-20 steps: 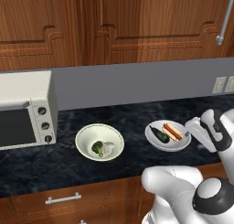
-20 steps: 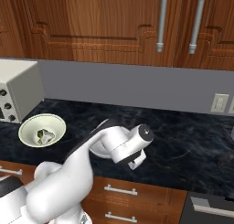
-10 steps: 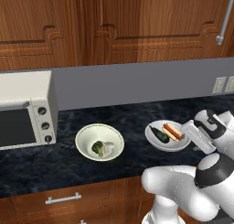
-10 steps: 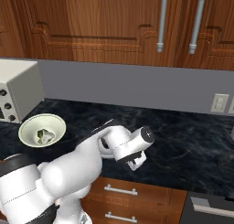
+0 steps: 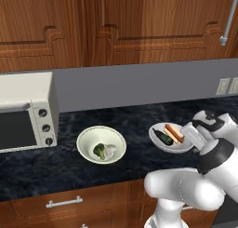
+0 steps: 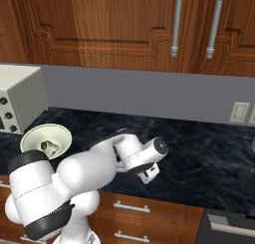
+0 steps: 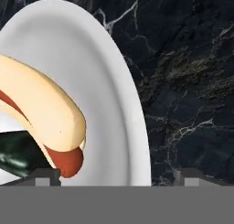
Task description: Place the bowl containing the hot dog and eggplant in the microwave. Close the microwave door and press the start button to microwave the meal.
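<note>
Non-task stuff from my cams: white toaster oven (image 5: 25, 111) at left of the left base frame, three knobs down its right side, sitting on the dark marble counter (image 5: 69, 164). Cream bowl (image 5: 101, 144) just right of it, broccoli (image 5: 99, 150) inside. Grey backsplash behind, wall outlets (image 5: 229, 86) at its right. Wood upper cabinets (image 6: 99, 26) across the top, steel bar handles (image 6: 176, 22) upper right in the right base frame. Drawers (image 5: 60, 204) below the counter.

Left base view: from behind-left, facing the counter (image 5: 69, 166) at 12 o'clock. Right base view: behind-right, same counter. Hand view: very close above the bowl (image 7: 114, 81) rim.
</note>
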### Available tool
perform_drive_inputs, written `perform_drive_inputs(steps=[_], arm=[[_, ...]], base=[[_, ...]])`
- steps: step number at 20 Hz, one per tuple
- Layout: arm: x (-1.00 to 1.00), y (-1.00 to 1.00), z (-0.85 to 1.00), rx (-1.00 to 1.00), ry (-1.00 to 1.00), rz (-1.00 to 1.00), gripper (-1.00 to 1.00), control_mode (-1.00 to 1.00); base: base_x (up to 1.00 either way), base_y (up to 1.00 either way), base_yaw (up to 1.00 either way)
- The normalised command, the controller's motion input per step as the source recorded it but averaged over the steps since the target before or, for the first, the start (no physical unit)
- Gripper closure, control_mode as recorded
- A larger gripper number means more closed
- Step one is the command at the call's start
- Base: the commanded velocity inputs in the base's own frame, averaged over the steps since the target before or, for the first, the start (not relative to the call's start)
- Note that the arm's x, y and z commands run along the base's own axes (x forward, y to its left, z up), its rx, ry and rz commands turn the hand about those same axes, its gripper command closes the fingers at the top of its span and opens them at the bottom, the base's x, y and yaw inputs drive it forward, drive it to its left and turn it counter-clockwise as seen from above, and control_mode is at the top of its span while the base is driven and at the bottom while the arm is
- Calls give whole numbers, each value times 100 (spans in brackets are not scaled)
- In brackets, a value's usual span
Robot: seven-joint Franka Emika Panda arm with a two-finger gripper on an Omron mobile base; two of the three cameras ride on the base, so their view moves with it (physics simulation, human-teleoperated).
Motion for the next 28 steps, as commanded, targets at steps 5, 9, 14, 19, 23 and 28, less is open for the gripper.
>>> perform_drive_inputs(steps=[5, 9, 14, 19, 23, 28], arm=[[3, 2, -2, 0, 0, 0, 100, -100], [-3, -5, 6, 2, -1, 10, 100, -100], [-11, 0, 51, 0, -3, 2, 100, -100], [-52, 2, 89, 1, -10, 1, 100, -100], [-81, 19, 75, 11, -5, 0, 100, -100], [-93, 47, 98, 18, -12, 1, 100, -100]], base=[[0, 0, 0], [0, 0, 0], [0, 0, 0], [0, 0, 0], [0, 0, 0], [0, 0, 0]])
